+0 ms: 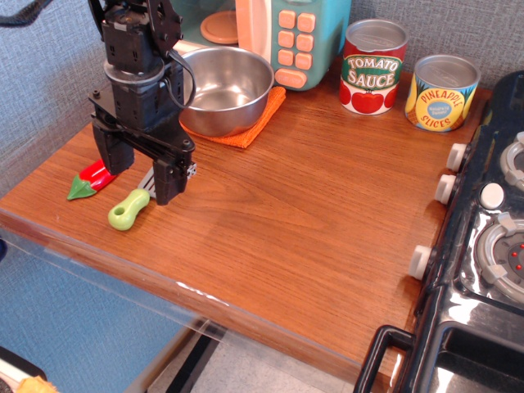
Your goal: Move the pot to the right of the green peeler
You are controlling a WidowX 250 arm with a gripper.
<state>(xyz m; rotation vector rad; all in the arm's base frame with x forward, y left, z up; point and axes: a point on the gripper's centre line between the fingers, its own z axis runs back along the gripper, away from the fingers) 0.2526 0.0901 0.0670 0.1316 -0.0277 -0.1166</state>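
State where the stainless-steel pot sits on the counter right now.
The pot sits at the back left of the wooden counter on an orange cloth, just in front of the toy microwave and beside the gripper, well behind the green peeler.

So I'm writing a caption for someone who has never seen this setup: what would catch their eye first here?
Probably the black end effector at the left of the wooden counter, hanging over the green peeler and red chili. Behind it, the shiny steel pot sits on an orange cloth. The tomato sauce can and pineapple slices can stand at the back right.
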